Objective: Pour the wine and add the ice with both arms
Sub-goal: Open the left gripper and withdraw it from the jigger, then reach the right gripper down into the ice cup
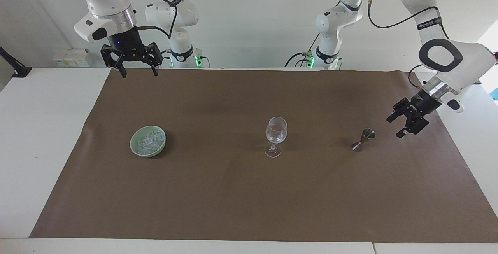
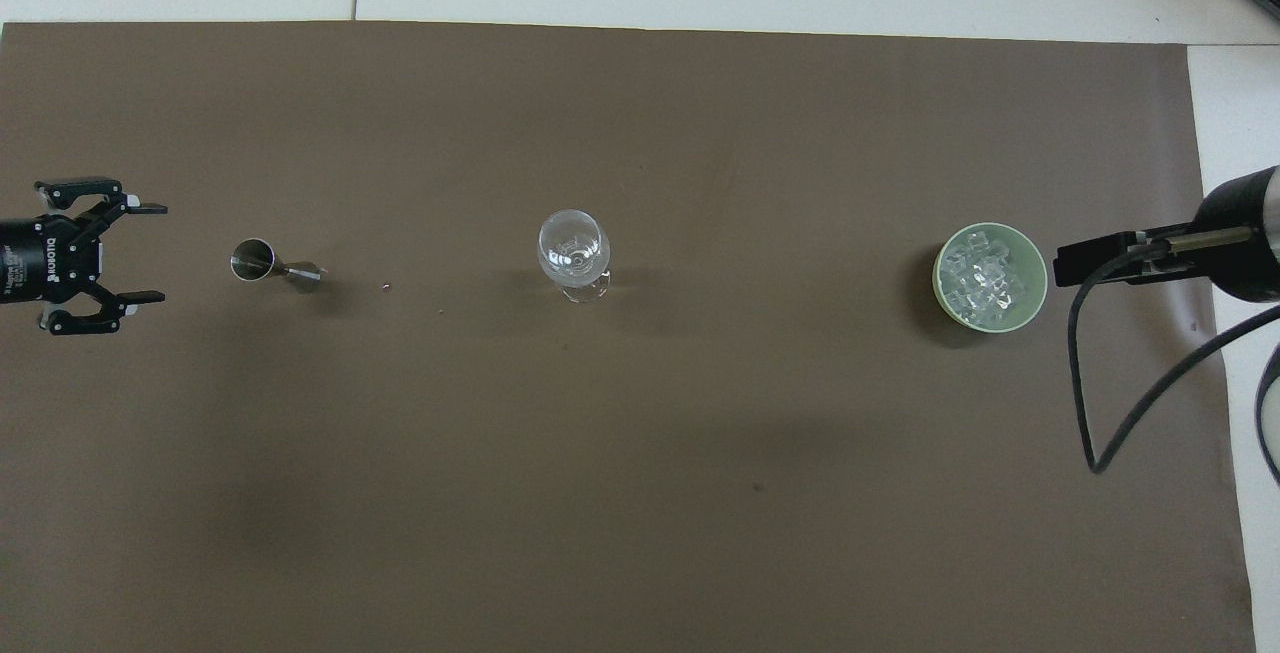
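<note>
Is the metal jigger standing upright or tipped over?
Upright: the jigger stands on its lower cone on the brown mat, with its open cup on top.

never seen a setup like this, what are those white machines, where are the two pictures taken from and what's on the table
The white machines are two jointed robot arms, each ending in a black two-finger gripper. One picture looks at them from across the table; the other looks steeply down from above their own end.

On the brown mat stand three things in a row: a green bowl heaped with ice toward the right arm's end, a clear wine glass in the middle, and a small metal measuring cup toward the left arm's end.

Nothing is held. The left gripper is open, in the air beside the measuring cup, not touching it. The right gripper waits open, high over the mat's edge nearest the robots.
</note>
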{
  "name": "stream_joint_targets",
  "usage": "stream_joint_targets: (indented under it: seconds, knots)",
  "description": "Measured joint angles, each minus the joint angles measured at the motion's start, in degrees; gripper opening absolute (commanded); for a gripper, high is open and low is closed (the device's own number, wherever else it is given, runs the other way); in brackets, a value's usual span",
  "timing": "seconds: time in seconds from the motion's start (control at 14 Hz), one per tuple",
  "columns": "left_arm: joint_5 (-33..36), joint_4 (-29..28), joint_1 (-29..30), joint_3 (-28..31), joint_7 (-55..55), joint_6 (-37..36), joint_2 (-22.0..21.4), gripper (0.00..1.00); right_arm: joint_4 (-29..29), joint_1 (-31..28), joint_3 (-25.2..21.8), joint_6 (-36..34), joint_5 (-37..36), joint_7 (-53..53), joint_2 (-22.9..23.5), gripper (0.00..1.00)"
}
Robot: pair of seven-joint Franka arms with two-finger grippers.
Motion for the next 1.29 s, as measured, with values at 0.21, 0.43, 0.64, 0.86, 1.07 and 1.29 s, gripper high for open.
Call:
stream_joint_targets:
  seconds: [0.21,0.43,0.64,0.86,1.07,1.29]
  knots:
    - [5.74,1.52,-0.64,-0.30,4.30,-0.03,-2.02,1.00,0.00,0.00,0.00,0.00,0.00,0.00,0.00,1.00]
    - [6.53,1.88,-0.63,-0.20,12.86,-1.15,-4.32,1.00,0.00,0.00,0.00,0.00,0.00,0.00,0.00,1.00]
    - [11.22,4.44,-0.64,-0.23,16.82,-4.16,-5.14,1.00,0.00,0.00,0.00,0.00,0.00,0.00,0.00,1.00]
    - [14.60,7.58,-1.22,-0.37,20.20,-7.40,-5.24,1.00,0.00,0.00,0.00,0.00,0.00,0.00,0.00,1.00]
    - [18.97,9.97,-2.98,-0.43,23.66,-9.77,-5.47,1.00,0.00,0.00,0.00,0.00,0.00,0.00,0.00,1.00]
    - [22.72,12.63,-5.50,-0.37,25.51,-12.91,-5.76,1.00,0.00,0.00,0.00,0.00,0.00,0.00,0.00,1.00]
